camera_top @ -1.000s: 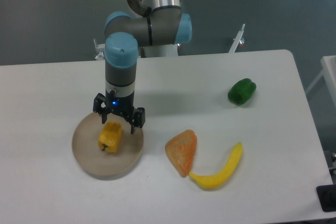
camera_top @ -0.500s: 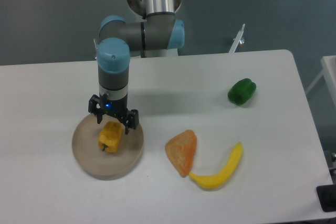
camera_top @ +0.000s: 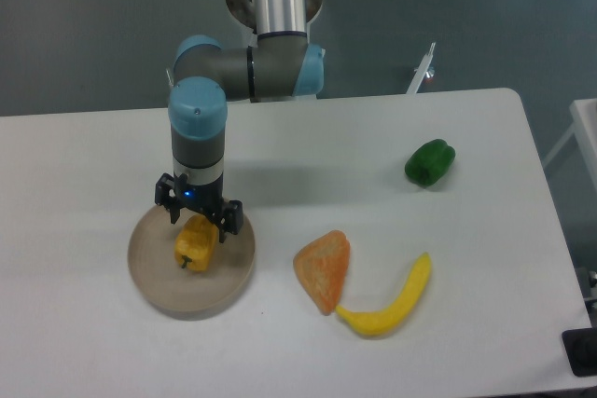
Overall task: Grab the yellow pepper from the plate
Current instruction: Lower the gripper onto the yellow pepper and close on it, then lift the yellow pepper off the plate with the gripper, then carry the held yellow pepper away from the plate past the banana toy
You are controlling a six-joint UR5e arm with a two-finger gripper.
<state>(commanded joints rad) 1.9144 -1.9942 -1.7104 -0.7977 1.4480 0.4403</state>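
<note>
The gripper (camera_top: 199, 218) hides the top of the yellow pepper (camera_top: 195, 246), its 2 fingers spread wide on either side; whether they touch it cannot be told. The pepper (blocky, yellow-orange, tiny green stem at its lower end) lies on the plate (camera_top: 154, 282).

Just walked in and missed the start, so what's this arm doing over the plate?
The robot arm's two-finger gripper is open and sits right above a small yellow-orange bell pepper, its fingers straddling the pepper's upper end. The pepper lies on a round beige plate at the table's left; it is not lifted yet. A green pepper, an orange wedge-shaped piece and a curved yellow banana lie untouched to the right.
</note>
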